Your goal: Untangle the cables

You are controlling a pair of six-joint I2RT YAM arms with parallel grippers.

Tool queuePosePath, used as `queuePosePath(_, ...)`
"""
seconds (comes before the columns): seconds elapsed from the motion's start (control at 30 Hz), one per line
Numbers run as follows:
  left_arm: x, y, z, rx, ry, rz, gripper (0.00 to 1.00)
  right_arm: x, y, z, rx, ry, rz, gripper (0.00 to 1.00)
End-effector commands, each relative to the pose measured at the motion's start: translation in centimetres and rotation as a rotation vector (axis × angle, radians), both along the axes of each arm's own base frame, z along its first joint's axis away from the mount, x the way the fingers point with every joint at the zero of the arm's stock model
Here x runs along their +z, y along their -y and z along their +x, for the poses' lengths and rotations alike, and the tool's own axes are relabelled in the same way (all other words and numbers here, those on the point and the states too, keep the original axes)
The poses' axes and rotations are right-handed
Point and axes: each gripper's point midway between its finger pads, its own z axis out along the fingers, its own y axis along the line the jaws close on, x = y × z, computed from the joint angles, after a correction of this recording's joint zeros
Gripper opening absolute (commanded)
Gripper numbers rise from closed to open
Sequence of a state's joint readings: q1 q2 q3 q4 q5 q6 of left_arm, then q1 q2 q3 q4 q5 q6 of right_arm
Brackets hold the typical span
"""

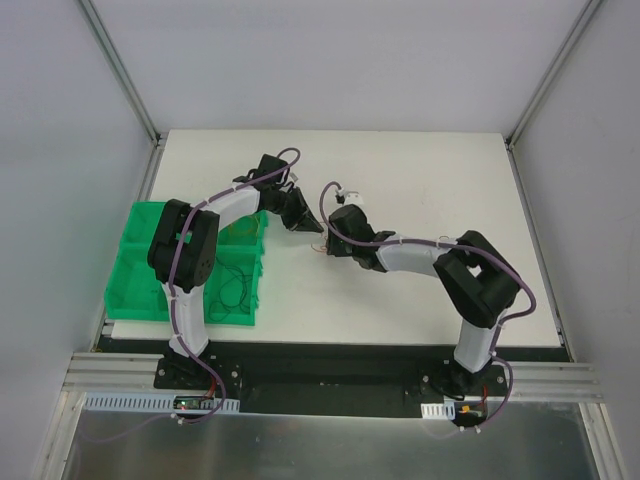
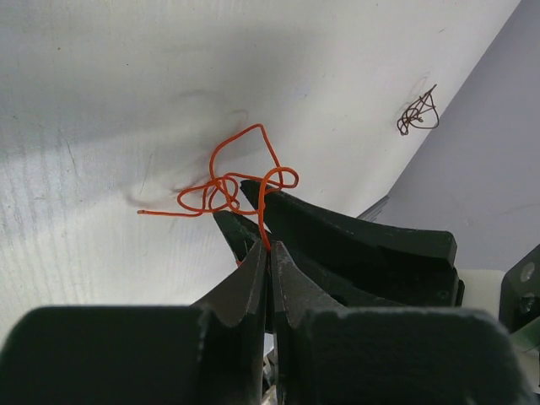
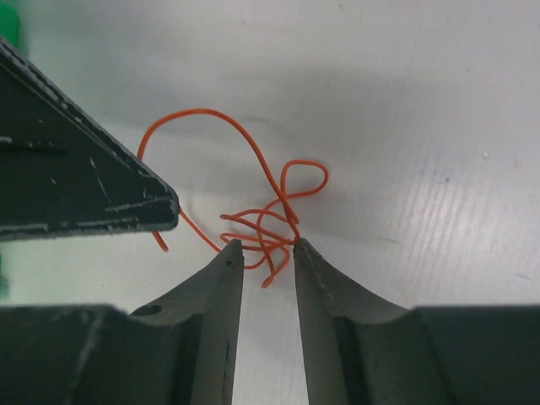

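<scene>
Orange cable (image 3: 261, 224) — one kinked knot — is pinched at the tips of the clenched left gripper (image 2: 268, 246), its loops just ahead of the right gripper (image 3: 261, 246), whose jaws stand apart astride them. Biting several strands together would likely tighten the knot, or tug it free.

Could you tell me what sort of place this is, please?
Probably a robotics lab cell: left arm and right arm bolted at a white table, plain panels on aluminium rails around it.
</scene>
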State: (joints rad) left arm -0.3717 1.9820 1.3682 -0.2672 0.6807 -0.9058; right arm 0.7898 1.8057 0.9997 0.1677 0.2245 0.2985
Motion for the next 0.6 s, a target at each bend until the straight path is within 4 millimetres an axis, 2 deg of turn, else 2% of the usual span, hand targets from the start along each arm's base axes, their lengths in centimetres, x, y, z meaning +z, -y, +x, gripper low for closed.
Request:
queuePosePath(0.0,3.0,-0.1,-0.1,-0.029,0.069,-0.044,0.0,1.4,-2.0,2.3,-0.015,0.058,0.043,0.3)
queuePosePath(0.17,3.1,-0.6,-0.1,-0.037,0.094,-0.04,0.0,0.2,-2.1,1.9,-0.013,0.021,0.031,0.17)
queuePosePath(0.3,3.5,-1.4,0.1,-0.041,0.125,-0.036,0.0,0.7,-0.5,0.7,-0.006,0.018,-0.006,0.04)
queuePosePath(0.37,3.8,-2.2,0.5,-0.036,0.151,-0.018,0.0,0.5,1.0,-1.0,0.027,-0.013,-0.05,0.0)
queuePosePath(0.4,4.1,-2.6,0.7,-0.03,0.166,-0.007,0.0,1.1,1.6,-1.7,0.045,-0.016,-0.053,0.0)
queuePosePath(0.5,5.1,-3.6,1.3,-0.011,0.206,0.013,0.0,0.7,3.6,-5.1,0.128,-0.1,-0.05,0.0)
queuePosePath(0.57,5.6,-4.0,1.5,-0.003,0.228,0.023,0.0,0.1,5.2,-8.2,0.21,-0.193,-0.047,0.0)
